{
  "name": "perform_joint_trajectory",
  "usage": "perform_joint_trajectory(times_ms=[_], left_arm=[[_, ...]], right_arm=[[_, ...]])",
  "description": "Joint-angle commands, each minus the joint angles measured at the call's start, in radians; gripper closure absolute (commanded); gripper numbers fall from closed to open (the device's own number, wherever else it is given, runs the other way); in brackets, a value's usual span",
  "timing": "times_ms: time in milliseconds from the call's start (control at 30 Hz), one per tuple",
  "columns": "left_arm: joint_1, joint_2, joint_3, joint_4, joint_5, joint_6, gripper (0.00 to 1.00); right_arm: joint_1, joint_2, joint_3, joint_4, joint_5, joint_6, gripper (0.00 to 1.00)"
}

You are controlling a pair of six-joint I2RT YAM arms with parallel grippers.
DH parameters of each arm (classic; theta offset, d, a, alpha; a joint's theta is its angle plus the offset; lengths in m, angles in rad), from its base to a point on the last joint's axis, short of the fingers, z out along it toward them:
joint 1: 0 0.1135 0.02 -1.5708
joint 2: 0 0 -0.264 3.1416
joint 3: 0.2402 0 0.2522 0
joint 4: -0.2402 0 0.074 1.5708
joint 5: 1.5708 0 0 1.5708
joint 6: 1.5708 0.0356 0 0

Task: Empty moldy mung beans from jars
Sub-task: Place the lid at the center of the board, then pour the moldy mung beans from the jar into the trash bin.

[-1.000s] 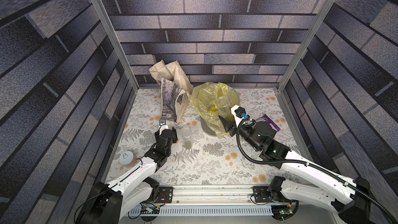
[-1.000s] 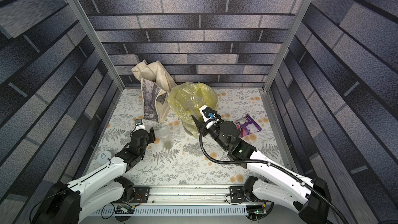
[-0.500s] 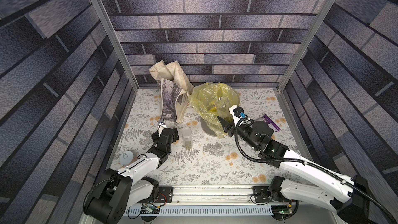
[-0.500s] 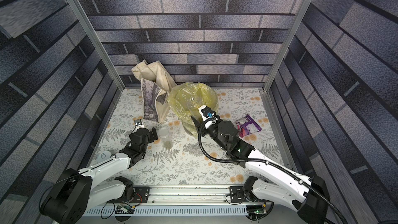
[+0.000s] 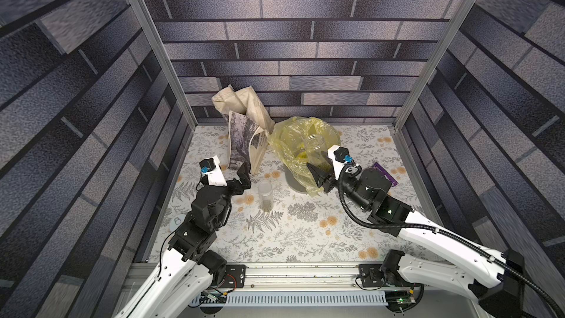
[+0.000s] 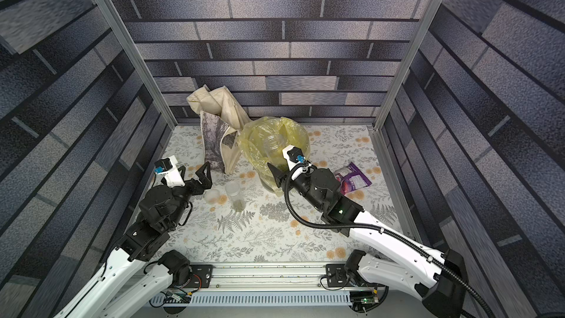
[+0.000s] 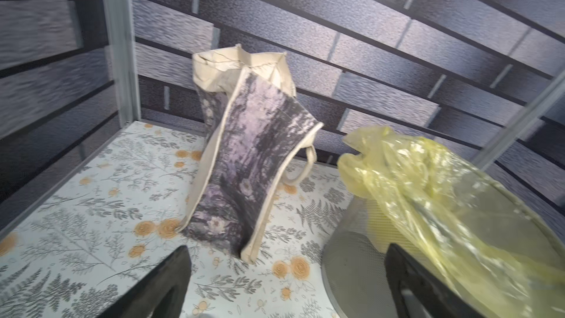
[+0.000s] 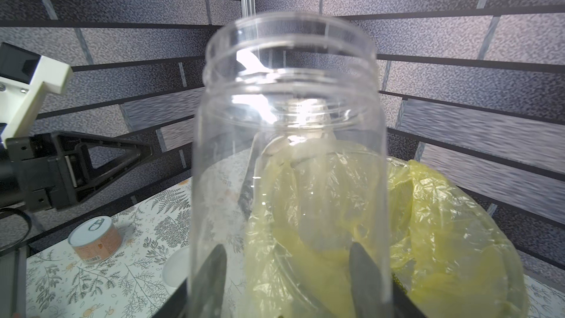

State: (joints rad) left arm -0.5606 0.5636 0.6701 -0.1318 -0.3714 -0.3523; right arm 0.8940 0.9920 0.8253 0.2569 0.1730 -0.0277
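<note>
My right gripper (image 5: pixel 323 165) (image 8: pixel 287 256) is shut on a wide clear jar (image 5: pixel 315 147) (image 6: pixel 273 145) (image 8: pixel 290 117). The jar has no lid, still has mung beans in its bottom, and hangs over the yellow bag. A slim clear jar (image 5: pixel 265 194) (image 6: pixel 235 194) stands lidded on the table with mung beans (image 5: pixel 266 205) (image 6: pixel 239 205) in its bottom. Another whitish lid (image 6: pixel 212 195) (image 8: pixel 175 266) lies beside it. My left gripper (image 5: pixel 229 172) (image 6: pixel 193 172) (image 7: pixel 287 249) is open and empty, raised left of the slim jar, facing the tote.
A grey bucket (image 5: pixel 294 182) (image 7: pixel 351 264) lined with a yellow bag (image 5: pixel 293 142) (image 6: pixel 269 136) stands at the back centre. A cream tote (image 5: pixel 244 136) (image 7: pixel 250 163) stands to its left. A small can (image 5: pixel 178 221) (image 8: pixel 94 240) is near the left wall, a purple packet (image 5: pixel 385 173) (image 6: pixel 351 178) at right.
My left gripper has opened wide and lifted off the table beside the slim jar, where the lid now lies. The right arm with its jar has barely moved.
</note>
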Motion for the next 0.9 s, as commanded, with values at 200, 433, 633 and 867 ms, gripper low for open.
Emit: perform_joint_trajectory(times_ms=[200,433,633,867], left_arm=[[-0.1,0.045,0.093,0.169,0.363,-0.005,0.0],[-0.134,0.183,0.148,0.283,0.461,-0.035,0.0],[-0.166,0.342,0.237,0.382,0.509,-0.026,0.0],[-0.188,0.488,0.343,0.448,0.555,-0.03,0.0]], right_arm=[[-0.006,-0.003,0.061,0.05,-0.066,0.084,0.59],[-0.007,0.028,0.081,0.052,-0.068,0.106,0.59],[-0.006,0.04,0.074,0.061,-0.073,0.115,0.59],[-0.007,0.037,0.074,0.044,-0.078,0.107,0.59]])
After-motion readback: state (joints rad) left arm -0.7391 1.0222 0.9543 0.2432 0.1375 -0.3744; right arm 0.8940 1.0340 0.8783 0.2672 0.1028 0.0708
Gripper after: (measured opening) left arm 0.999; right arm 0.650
